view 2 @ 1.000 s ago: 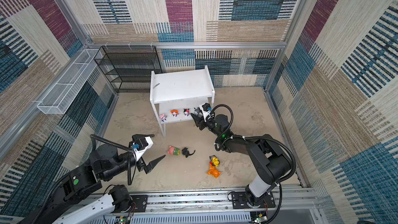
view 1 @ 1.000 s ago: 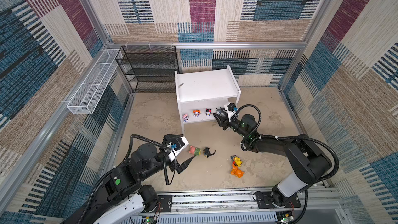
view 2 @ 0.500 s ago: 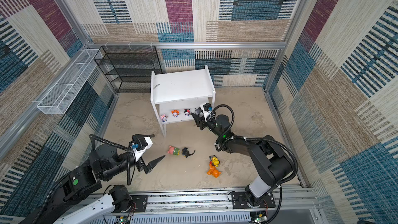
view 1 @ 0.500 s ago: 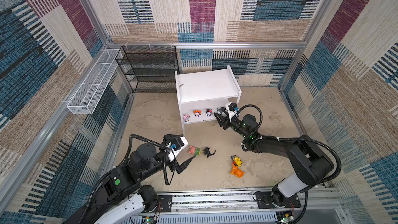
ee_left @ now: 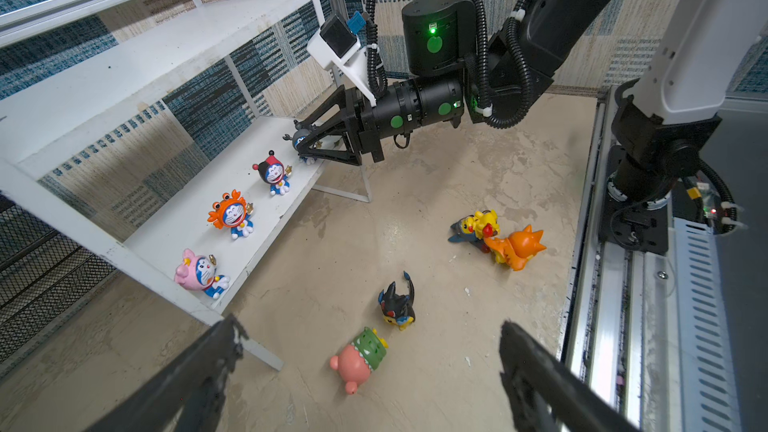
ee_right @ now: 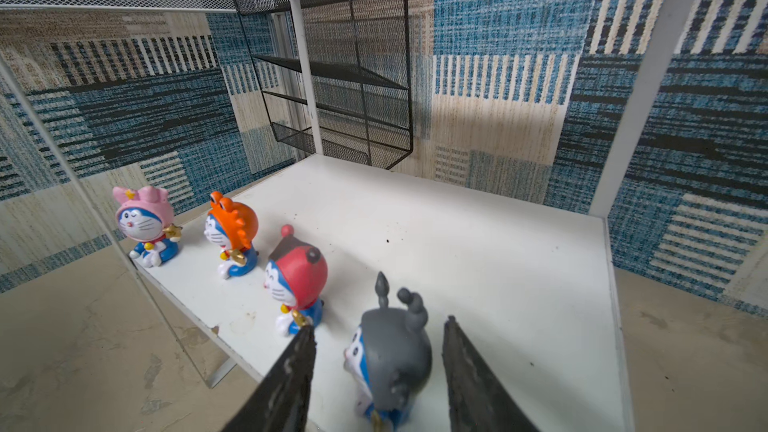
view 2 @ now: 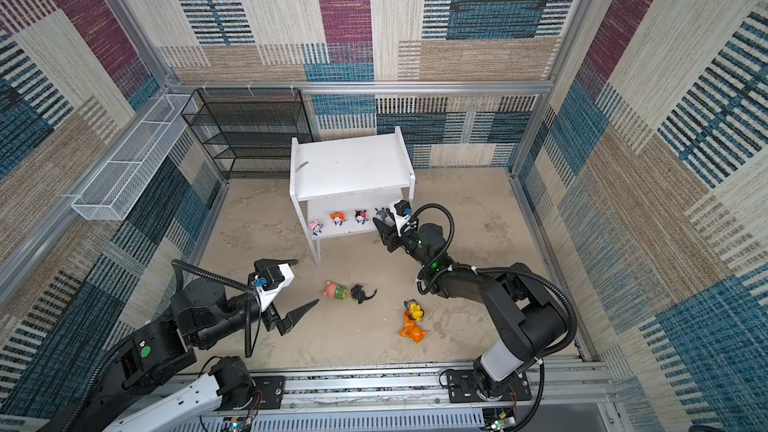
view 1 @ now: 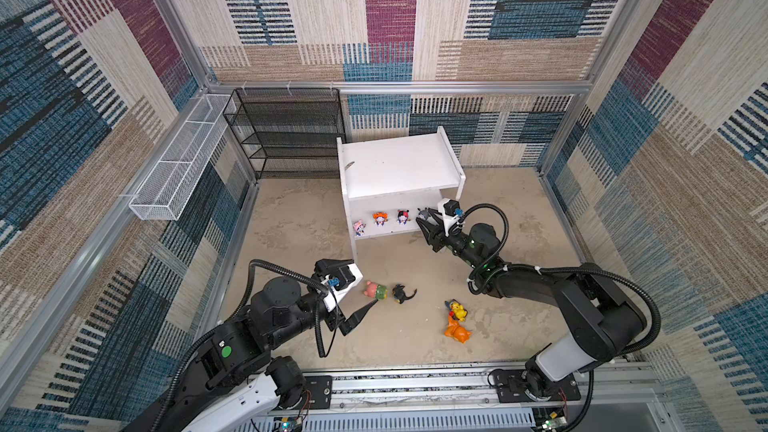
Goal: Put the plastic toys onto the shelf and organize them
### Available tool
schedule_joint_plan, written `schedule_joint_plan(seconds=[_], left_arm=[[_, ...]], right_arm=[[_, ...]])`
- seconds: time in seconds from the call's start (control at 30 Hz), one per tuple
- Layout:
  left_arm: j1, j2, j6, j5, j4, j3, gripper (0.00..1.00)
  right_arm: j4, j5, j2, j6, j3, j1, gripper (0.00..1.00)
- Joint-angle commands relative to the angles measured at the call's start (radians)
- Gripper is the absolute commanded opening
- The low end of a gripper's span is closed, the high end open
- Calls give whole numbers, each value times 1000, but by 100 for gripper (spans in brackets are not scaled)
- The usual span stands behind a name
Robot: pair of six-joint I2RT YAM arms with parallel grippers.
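Toys (view 1: 376, 290) — four shelved, four on the tabletop (view 1: 291, 222); my right fingers (ee_right: 291, 380) loosely straddle the grey one (ee_right: 395, 351), left fingers (ee_left: 199, 376) wide

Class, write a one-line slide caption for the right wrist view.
The right gripper, open, flanks the grey-hooded toy on the shelf, beside the red-hooded toy, orange-hooded toy and pink-hooded toy.

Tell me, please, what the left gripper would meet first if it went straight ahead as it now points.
Probably the pink-and-green toy lying on the floor, roughly centred ahead of the open left gripper; depth is uncertain.
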Motion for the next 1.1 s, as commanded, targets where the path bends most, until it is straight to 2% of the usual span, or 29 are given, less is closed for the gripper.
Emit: schedule_joint_plan(seconds=[0.0,0.6,0.83,1.07], left_arm=[[2,-2,-5,16,36,-2,99],[14,-1,-9,27,42,-7,99],[15,1,-13,15,38,-10,99],[15,11,-24,8,35,-9,99]], right_arm=[[51,4,-9,17,-6,3,50],[16,-54,-108,22,-67,16,51],[-52,-42,-254,13,-159,42,52],[-183,13,-472,20,-307,77,55]])
